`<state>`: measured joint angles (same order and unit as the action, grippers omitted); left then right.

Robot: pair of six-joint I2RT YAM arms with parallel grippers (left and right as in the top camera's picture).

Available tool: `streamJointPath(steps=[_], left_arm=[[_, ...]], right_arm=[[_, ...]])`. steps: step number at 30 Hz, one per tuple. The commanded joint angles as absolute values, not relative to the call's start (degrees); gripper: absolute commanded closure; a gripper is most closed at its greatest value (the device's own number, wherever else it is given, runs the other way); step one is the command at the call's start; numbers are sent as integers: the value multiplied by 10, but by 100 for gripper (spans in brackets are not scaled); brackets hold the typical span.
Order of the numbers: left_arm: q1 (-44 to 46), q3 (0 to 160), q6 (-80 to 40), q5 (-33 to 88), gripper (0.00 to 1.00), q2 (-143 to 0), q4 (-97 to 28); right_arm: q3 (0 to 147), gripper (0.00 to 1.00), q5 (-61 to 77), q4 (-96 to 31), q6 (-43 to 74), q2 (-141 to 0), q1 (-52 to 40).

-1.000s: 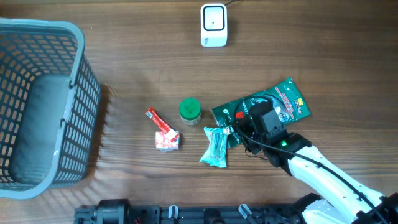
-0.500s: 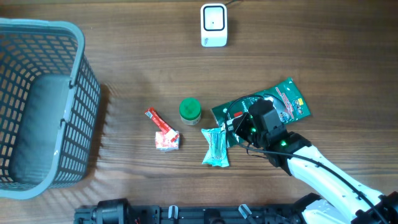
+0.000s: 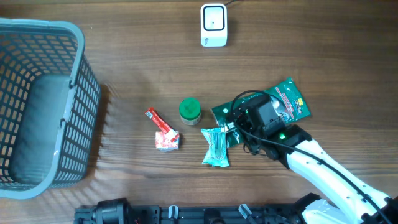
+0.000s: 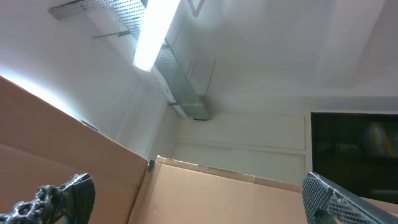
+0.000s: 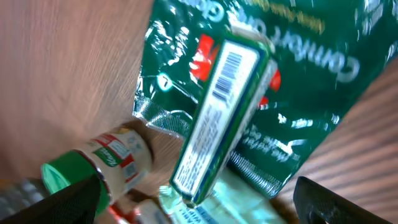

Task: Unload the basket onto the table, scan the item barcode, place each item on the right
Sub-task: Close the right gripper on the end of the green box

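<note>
While the right gripper (image 5: 199, 186) hangs over the right half of the brown wooden worktop (image 3: 336, 50), we list the following.

1. Slim green cardboard carton (image 5: 221, 118), printed barcode facing the wrist camera. It lies tilted across the glossy green foil pouch (image 3: 292, 99), right of the worktop's middle. In the overhead view the gripper hides it.
2. Right gripper: fingers (image 5: 68, 199) spread wide. One stands on each side of the carton's lower end, and we see neither touching it.
3. White box-shaped barcode scanner (image 3: 213, 25), at the middle of the far edge, well apart from the carton.
4. Small green-capped bottle (image 3: 189, 111), just beside the pouch's left corner.
5. Teal crinkled plastic packet (image 3: 216, 148), toward the near edge, touching the pouch's lower corner.
6. Red-and-white sachet (image 3: 163, 132), left of the bottle and near it.
7. Grey plastic mesh basket (image 3: 81, 93), at the left edge.
8. Left gripper (image 4: 196, 186): wrist camera turned up at the ceiling, fingers (image 4: 62, 199) wide apart, nothing between them.
</note>
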<state>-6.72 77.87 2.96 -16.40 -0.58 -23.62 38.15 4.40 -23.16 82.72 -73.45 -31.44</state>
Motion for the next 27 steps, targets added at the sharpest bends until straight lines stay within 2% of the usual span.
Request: streamJointPath(steps=[1, 5, 13, 17, 19, 21, 23, 27], left_arm=[[-70, 776, 41, -163, 0, -3, -239], [-70, 776, 41, -163, 0, -3, -241], [-70, 776, 40, -160, 0, -3, -247], [-70, 775, -6, -159, 0, -3, -248], [-70, 775, -9, -158, 0, -3, -250], [-70, 771, -9, -159, 0, -3, -250], [-70, 766, -9, -159, 0, -3, -250], [-70, 756, -9, -159, 0, -3, -249]], right_arm=[[345, 0, 17, -211, 944, -740, -324], [336, 0, 8, -156, 829, -672, -325], [306, 0, -49, -379, 809, -298, -325], [175, 1, -28, -273, 809, -203, -325], [97, 3, 7, -143, 810, -203, -325], [54, 2, 13, -68, 816, -214, -325], [34, 2, 8, -69, 860, -231, -324], [31, 0, 10, 1, 856, -310, -325]])
